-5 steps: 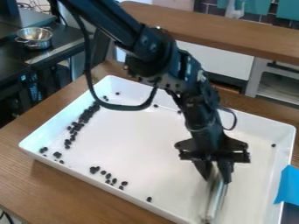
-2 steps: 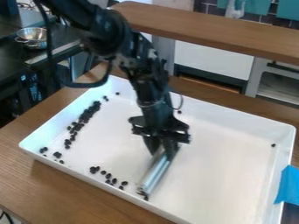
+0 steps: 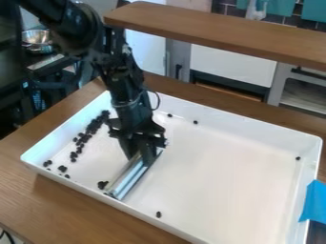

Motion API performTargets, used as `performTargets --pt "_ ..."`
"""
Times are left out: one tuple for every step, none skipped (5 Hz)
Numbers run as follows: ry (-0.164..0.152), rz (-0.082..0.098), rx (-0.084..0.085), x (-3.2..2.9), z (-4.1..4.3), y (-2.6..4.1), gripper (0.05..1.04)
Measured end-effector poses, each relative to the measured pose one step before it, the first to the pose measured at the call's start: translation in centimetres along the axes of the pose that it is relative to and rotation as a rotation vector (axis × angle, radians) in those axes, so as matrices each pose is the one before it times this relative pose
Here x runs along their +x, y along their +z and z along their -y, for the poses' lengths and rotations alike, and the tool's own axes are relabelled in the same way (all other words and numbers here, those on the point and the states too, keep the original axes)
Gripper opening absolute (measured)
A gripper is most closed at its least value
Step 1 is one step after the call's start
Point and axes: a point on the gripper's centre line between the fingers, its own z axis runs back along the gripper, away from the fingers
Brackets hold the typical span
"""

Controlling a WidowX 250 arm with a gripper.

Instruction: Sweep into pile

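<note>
claw: closed down on the upper end of the silver bar, so yeah, clamped, not apart. the claw [image 3: 144, 155] hangs over the left part of the tray.
silver bar [image 3: 135, 175]: tilted, slanting down from the claw to the tray's near long wall. low end is right by that wall, can't tell if they actually touch.
black bits: the main trail [image 3: 88, 133] runs along the left short side, just left of the claw. small clump [image 3: 102, 184] right beside the bar's low end, few more near the left corner. one loose bit [image 3: 158, 214] by the near wall, two by the far wall, one way over by the right wall.
tray [image 3: 255, 123]: white, raised walls all round, sitting on the wooden bench [image 3: 51, 200]. those walls are the limits here, and the near one is the tight spot.
room to move: biggest stretch of tray floor is right of the claw. left of it there's only a narrow strip, and the trail's in it.
arm [image 3: 124, 76]: comes in from the upper left, over the tray's far left corner, cable looping off its side.
around it: blue tape [image 3: 314, 202] at the right corner, wooden ledge [image 3: 216, 35] behind the tray, metal bowl [image 3: 36, 36] upper left.
</note>
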Motion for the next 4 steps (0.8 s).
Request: performTargets --pt "0.0005 -0.0150 0.0406 -0.244 -3.732 1.011 0.370" --pt "-0.0035 -0.0039 0.0297 0.136 -2.668 1.060 0.370" --pt "0.0012 0.0072 0.0318 0.160 -1.907 0.535 0.370" --pt "0.0439 0.0165 -0.0191 0.320 -0.191 0.302 0.370"
